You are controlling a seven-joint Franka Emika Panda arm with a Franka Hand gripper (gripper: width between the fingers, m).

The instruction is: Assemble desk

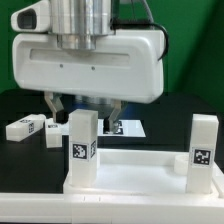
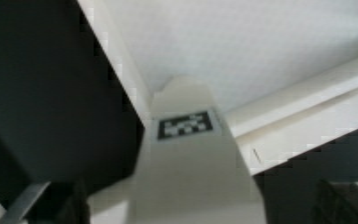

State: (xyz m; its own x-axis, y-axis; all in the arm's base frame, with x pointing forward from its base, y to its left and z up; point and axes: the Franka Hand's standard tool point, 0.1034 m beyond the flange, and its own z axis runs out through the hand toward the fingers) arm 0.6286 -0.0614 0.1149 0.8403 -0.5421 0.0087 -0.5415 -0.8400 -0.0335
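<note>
The white tabletop (image 1: 140,185) lies at the front with its raised rim up. Two white block legs stand upright on it: one (image 1: 82,150) at the exterior view's left, one (image 1: 203,152) at the right, each with a black-and-white tag. My gripper (image 1: 83,108) hangs just above the left leg, jaws open, one finger on each side of its top. In the wrist view the leg (image 2: 188,140) runs between my fingers (image 2: 23,205) with gaps on both sides, my gripper (image 2: 190,208) astride it. The tabletop (image 2: 247,50) shows behind.
A loose white leg (image 1: 24,127) lies on the black table at the exterior view's left, with another white piece (image 1: 54,133) beside it. A flat white piece with tags (image 1: 127,128) lies behind the tabletop, partly hidden by my hand.
</note>
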